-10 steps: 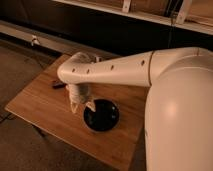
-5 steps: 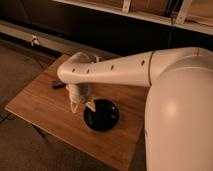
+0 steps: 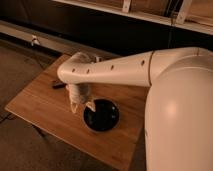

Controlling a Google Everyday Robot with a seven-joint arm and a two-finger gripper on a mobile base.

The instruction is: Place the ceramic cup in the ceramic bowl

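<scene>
Wooden table: the ceramic bowl sits upright on it, glossy black, toward the near edge. The gripper hangs pointing down over the bowl's rim on the side facing a small black bar. Apart or together: cannot tell. The ceramic cup cannot be made out from the pale gripper body. The bar lies on the table just beyond, under the white arm.

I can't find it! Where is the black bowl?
The bowl sits on the table, right of its middle in the camera view, with the gripper hanging just over its left rim.
</scene>
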